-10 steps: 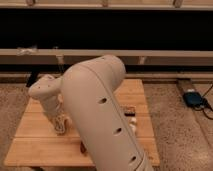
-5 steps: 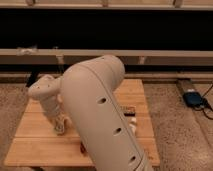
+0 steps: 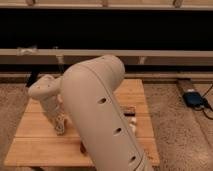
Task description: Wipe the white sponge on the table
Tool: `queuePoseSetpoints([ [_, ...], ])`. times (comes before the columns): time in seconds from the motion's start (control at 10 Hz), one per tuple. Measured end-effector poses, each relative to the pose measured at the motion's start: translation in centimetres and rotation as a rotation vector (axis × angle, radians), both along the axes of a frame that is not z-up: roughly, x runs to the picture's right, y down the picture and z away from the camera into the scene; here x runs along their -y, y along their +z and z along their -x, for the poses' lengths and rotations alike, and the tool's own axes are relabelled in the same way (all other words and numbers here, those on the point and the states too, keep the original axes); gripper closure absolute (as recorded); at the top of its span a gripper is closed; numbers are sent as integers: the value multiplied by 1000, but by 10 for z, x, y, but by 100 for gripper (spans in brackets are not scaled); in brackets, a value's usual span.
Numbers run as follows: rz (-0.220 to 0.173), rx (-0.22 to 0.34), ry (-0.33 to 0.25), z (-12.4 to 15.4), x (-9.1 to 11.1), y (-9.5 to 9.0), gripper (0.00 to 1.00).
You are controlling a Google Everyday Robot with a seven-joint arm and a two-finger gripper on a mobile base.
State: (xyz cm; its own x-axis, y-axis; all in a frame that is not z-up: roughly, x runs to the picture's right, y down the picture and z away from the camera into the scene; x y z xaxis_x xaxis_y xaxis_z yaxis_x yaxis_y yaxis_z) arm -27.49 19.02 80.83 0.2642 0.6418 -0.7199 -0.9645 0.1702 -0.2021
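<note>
End effector (image 3: 60, 126) low over left side of wooden worktop (image 3: 35, 145), tips pressed together; bulky cream arm (image 3: 100, 115) fills centre; blue device (image 3: 192, 98) on floor (image 3: 175, 137) at right.

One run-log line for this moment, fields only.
claw: shut, low over left half of table | white object: partly visible at arm's right edge | arm: blocks table's middle

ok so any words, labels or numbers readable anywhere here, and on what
No text can be read anywhere in this view.
Arm: plain shell with dark holes, no lettering.
Table: bare wood, no marks.
Blue object on the floor: too blurred to show any label.
Small dark item on the table: too small to read.
Gripper, down at the table's left part: no marking visible.
</note>
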Motion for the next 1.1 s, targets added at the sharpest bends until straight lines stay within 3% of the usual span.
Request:
queuePoseSetpoints([
  [0.3, 4, 11, -10, -1, -2, -2, 100],
  [0.7, 15, 163, -78, 6, -29, -41, 100],
  [1.1, 24, 206, -130, 2, -39, -48, 100],
])
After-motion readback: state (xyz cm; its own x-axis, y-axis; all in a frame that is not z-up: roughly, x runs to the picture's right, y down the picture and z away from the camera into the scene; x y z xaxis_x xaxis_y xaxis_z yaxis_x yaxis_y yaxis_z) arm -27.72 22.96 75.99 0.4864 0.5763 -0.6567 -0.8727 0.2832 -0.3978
